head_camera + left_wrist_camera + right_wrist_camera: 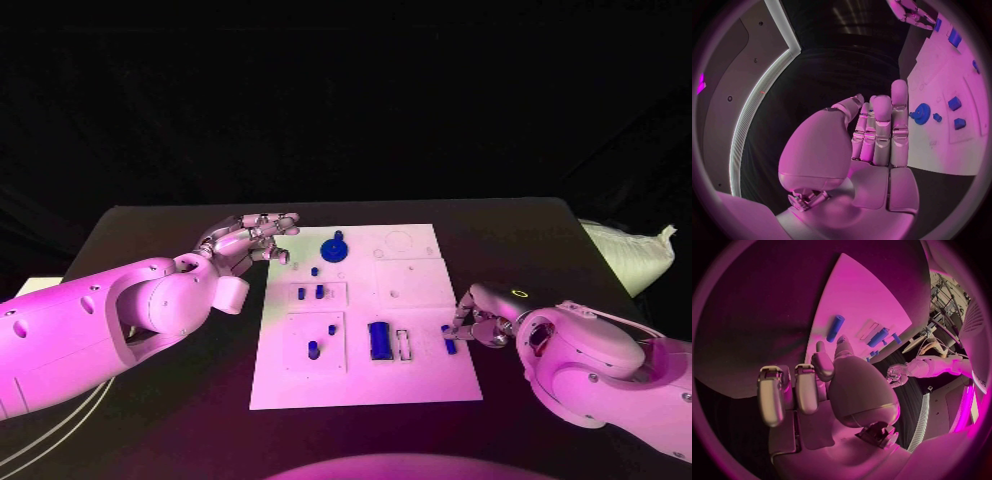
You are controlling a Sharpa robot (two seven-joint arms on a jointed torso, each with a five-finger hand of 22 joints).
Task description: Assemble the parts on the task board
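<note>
The task board lies mid-table. A long blue bar lies flat on it, long axis running near to far. The right hand hovers over the board's right edge beside a small blue part; whether it grips is unclear. The left hand hovers off the left edge, fingers extended, empty.

In front of you stood a black table with a dark, matte top. A white task board lay flat at its middle, its long sides running away from you, with bare black surface on every side. Just past the table's far right corner sat a pale, crumpled bag.
</note>
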